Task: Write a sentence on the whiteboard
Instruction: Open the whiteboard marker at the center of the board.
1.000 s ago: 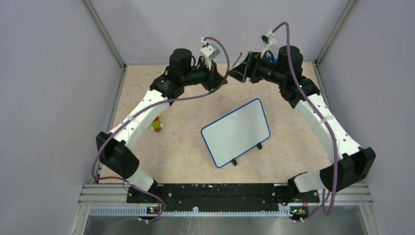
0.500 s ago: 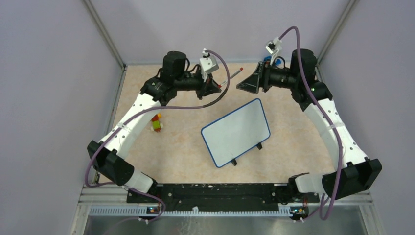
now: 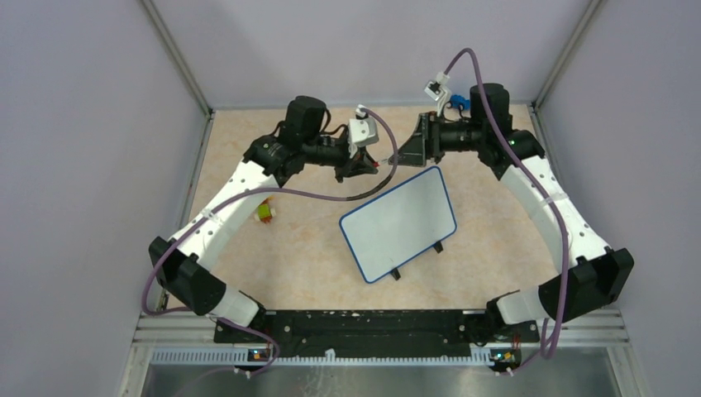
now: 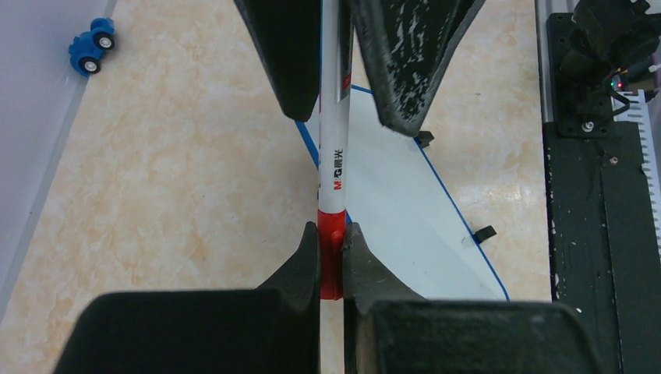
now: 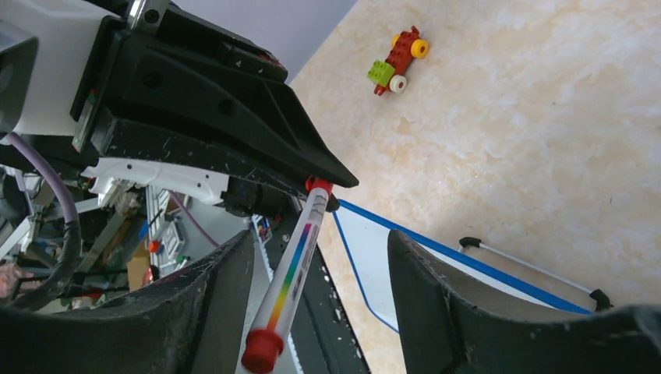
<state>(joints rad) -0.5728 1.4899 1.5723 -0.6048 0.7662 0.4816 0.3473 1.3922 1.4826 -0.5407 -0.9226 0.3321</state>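
The whiteboard lies tilted at the table's middle on black clip feet, and its face is blank. Red lettering shows on the marker. My left gripper is shut on the red cap end of a white marker, just beyond the board's far edge. In the left wrist view the left gripper pinches the cap. The marker's barrel runs between the spread fingers of my right gripper, which do not touch it. My right gripper is open and faces the left one.
A small red, green and yellow brick car sits left of the board, also in the right wrist view. A blue toy car stands by the back wall. The black base rail lines the near edge.
The two grippers, apart half a second ago, have come together over the board's far edge. The marker in my left gripper now lies between the right gripper's open fingers.
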